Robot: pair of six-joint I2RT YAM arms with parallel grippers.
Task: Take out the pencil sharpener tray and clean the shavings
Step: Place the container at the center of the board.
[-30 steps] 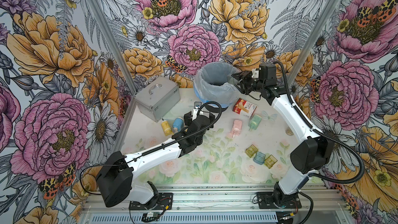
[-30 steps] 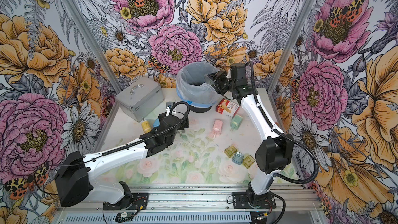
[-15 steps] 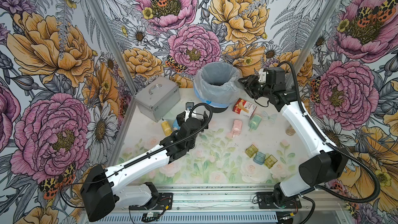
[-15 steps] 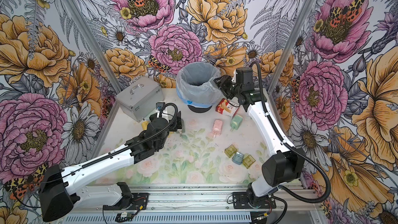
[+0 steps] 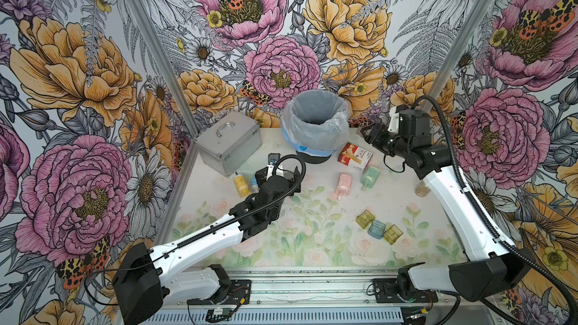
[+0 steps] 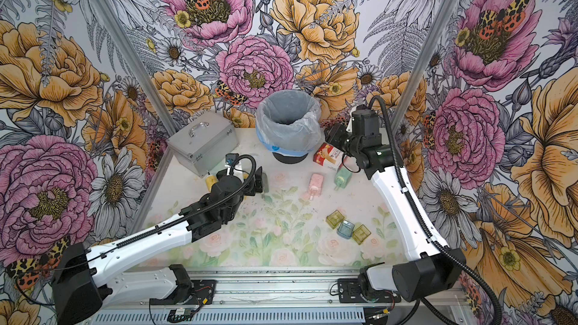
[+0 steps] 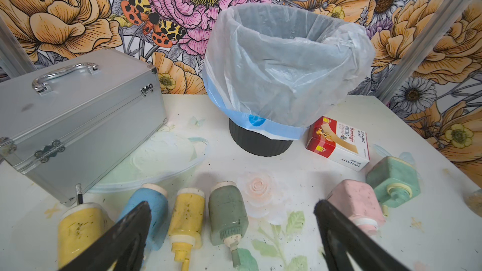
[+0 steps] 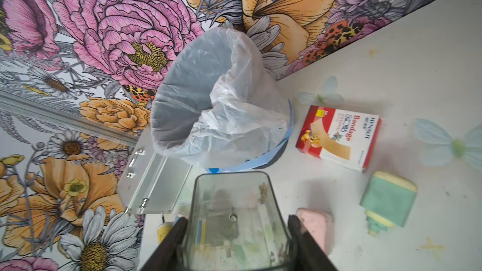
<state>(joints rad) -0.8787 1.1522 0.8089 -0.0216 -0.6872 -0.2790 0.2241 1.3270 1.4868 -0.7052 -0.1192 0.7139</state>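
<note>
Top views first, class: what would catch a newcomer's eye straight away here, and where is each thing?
The huge printed flowers on the walls surround everything. At the back of the table stands a bin lined with a pale plastic bag, and beside it the right arm's fingers grip a clear tray. Four pastel bottles lie in a row near the silver case.

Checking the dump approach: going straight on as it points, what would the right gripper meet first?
Probably the white-bag-lined black bin; the clear plastic tray in the right gripper would touch its side first, though depth is unclear.
</note>
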